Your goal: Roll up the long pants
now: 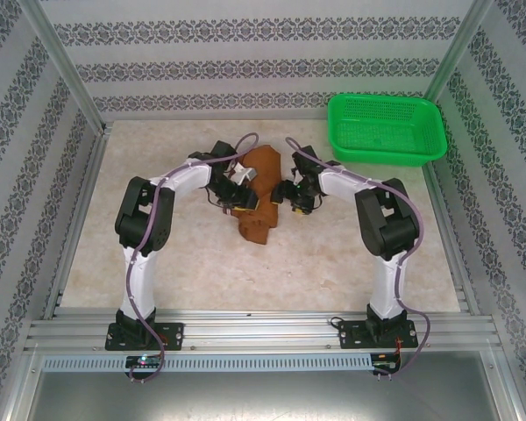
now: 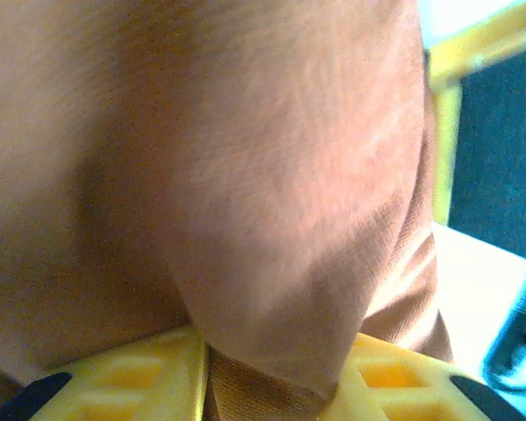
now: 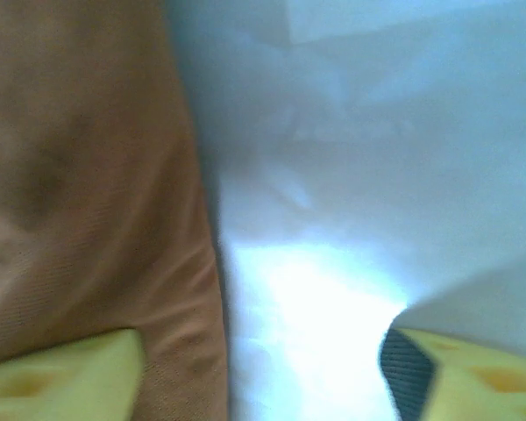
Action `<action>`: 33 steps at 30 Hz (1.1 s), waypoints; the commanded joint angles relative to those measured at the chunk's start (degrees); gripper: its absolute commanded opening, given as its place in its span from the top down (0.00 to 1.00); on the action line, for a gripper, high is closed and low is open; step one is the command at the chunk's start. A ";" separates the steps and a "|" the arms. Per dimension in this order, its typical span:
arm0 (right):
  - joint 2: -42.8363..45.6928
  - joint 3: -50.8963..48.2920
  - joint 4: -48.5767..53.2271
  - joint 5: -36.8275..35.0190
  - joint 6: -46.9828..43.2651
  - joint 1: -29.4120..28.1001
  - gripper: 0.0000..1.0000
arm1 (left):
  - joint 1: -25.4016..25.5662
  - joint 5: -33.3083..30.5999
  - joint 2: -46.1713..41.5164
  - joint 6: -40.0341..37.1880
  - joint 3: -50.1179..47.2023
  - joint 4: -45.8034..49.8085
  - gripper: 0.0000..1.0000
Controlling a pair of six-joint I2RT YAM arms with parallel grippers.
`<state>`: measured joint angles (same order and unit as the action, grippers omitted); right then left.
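long pants (image 1: 256,197) lie bunched mid-frame on the tabletop (image 1: 202,263), between both arms. left fingers (image 2: 131,377) are part open around a fold of the brown cloth. right fingers (image 3: 61,377) are spread wide, gripping nothing, one over the cloth edge. green basket (image 1: 386,98) sits upper right, well apart.

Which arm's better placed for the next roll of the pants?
Left. The left fingers are part open around a fold of the pants; the right fingers stand wide apart, cloth beside one, bare table between them.
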<state>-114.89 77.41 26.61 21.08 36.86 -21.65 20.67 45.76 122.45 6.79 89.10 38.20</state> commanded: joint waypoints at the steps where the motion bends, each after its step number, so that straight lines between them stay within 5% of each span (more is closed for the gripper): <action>1: 2.39 -2.09 -6.17 0.87 -0.73 -0.61 0.15 | 3.59 14.93 1.67 4.00 -6.52 -2.62 0.65; 9: 3.11 -2.90 -15.63 8.97 1.17 0.12 0.14 | 3.44 8.49 2.45 3.02 -11.69 -1.30 0.68; 15: 0.22 2.16 -13.33 13.36 -1.55 -0.65 0.14 | 3.39 -9.61 1.65 0.86 -6.95 8.98 0.69; 27: -9.65 12.57 -1.83 14.53 -7.53 -3.10 0.15 | 0.41 -9.09 0.55 -2.06 -7.39 11.01 0.67; 29: -11.77 14.98 0.81 14.58 -8.54 -3.80 0.19 | 0.17 -8.12 0.44 -2.43 -7.45 10.97 0.67; 31: -13.61 16.40 2.12 14.86 -8.13 -4.09 0.47 | 0.16 -7.64 0.44 -2.52 -7.36 10.77 0.67; 33: -14.73 17.07 3.25 14.21 -7.84 -4.28 0.52 | 0.23 -8.94 0.60 -2.69 -7.33 10.88 0.67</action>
<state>-126.23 93.34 26.63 35.24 30.02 -23.77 20.34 44.66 120.27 7.31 84.71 43.13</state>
